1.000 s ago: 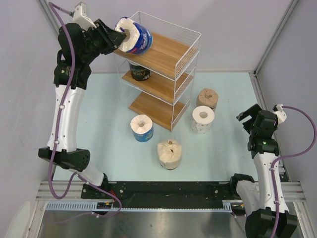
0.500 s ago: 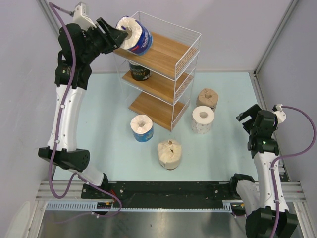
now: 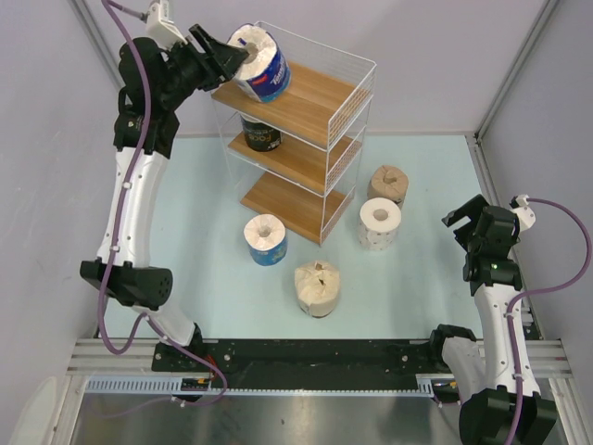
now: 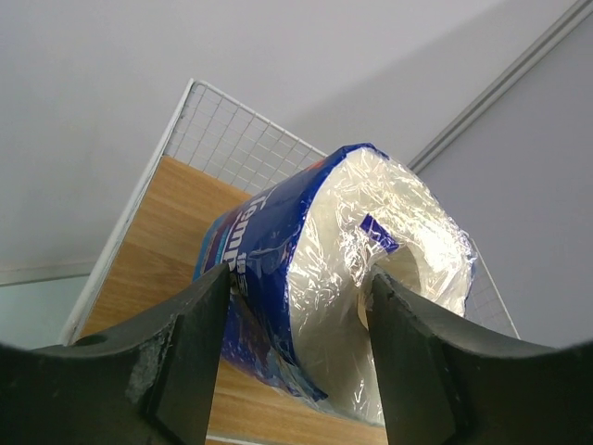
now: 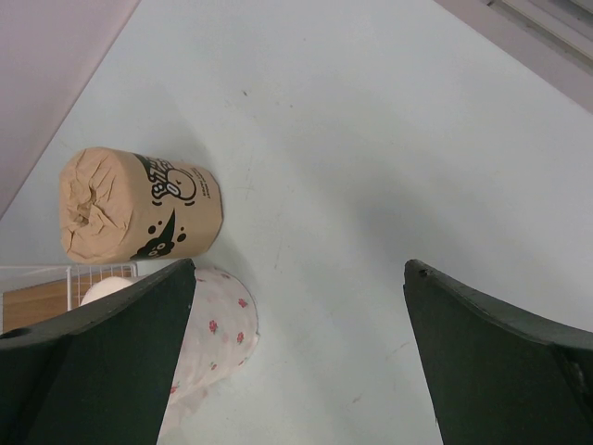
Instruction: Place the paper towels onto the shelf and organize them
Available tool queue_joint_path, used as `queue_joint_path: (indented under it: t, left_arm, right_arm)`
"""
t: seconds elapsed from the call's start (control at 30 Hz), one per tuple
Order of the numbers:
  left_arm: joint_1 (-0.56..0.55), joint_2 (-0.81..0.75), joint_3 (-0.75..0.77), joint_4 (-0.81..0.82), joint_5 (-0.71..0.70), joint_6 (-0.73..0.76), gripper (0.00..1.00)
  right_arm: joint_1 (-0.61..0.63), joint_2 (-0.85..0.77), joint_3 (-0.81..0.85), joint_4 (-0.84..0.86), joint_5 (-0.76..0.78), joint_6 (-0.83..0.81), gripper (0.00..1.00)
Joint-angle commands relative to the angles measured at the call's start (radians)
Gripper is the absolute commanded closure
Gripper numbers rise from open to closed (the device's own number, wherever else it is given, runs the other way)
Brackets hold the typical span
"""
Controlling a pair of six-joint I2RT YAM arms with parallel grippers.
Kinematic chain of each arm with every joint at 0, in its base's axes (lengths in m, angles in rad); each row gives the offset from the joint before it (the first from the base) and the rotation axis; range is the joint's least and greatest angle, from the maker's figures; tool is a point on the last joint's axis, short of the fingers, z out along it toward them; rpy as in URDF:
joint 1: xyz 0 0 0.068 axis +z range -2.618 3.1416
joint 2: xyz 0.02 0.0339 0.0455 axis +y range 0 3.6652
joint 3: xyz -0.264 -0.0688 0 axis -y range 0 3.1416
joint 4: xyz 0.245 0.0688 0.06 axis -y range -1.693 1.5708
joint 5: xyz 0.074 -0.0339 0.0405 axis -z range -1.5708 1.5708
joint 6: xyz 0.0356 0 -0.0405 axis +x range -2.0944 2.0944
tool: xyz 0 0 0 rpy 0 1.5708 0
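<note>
Evidently, the blue roll (image 3: 259,63) was tilted at the corner of the shelf's (image 3: 320,97) top board nearest the left arm, with its hollow core turned towards the left gripper (image 3: 233,57). In the left wrist view one finger was seen at the mouth of the core and the other against the blue wrap, so that the roll's wall lay between them. Whether that wall was clamped or merely flanked could not be told, nor whether the roll's weight was fully borne by the board.

The right gripper (image 5: 301,306) was held wide apart with nothing between its fingers, low over the table (image 3: 185,232) near the tan roll (image 5: 139,213) and the dotted roll (image 5: 213,343).

The dark roll (image 3: 262,133) was seen on the middle tier. A second blue roll (image 3: 267,239) and the cream roll (image 3: 317,287) stood on the table in front of the shelf.

Such a roll is judged to be light, soft and easily dented, and its glossy film is likely to be slippery. A hold through the core, one finger inside and one outside, is therefore thought best, since the wall is thick enough to be pinched firmly. A hold across the full width would probably be too wide. It is judged that a tilted roll could tip or roll off the edge unless it is set flat on its end.
</note>
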Motion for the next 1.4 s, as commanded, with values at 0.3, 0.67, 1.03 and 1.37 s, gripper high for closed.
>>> queue_joint_path:
  t: [0.3, 0.67, 1.03, 1.37]
  left_arm:
    - [0.006, 0.011, 0.037, 0.014, 0.054, -0.007, 0.26]
    - [0.011, 0.004, 0.022, 0.022, 0.051, -0.004, 0.18]
    - [0.017, -0.019, -0.010, 0.031, 0.059, 0.002, 0.14]
    - [0.049, -0.085, -0.098, 0.127, 0.132, 0.004, 0.00]
  right_arm:
    - [-0.005, 0.003, 0.019, -0.006, 0.010, -0.009, 0.00]
    - [-0.005, 0.000, 0.019, -0.008, 0.008, -0.013, 0.00]
    - [-0.005, 0.004, 0.019, -0.009, 0.010, -0.015, 0.00]
    - [-0.005, 0.017, 0.019, -0.012, 0.010, -0.007, 0.00]
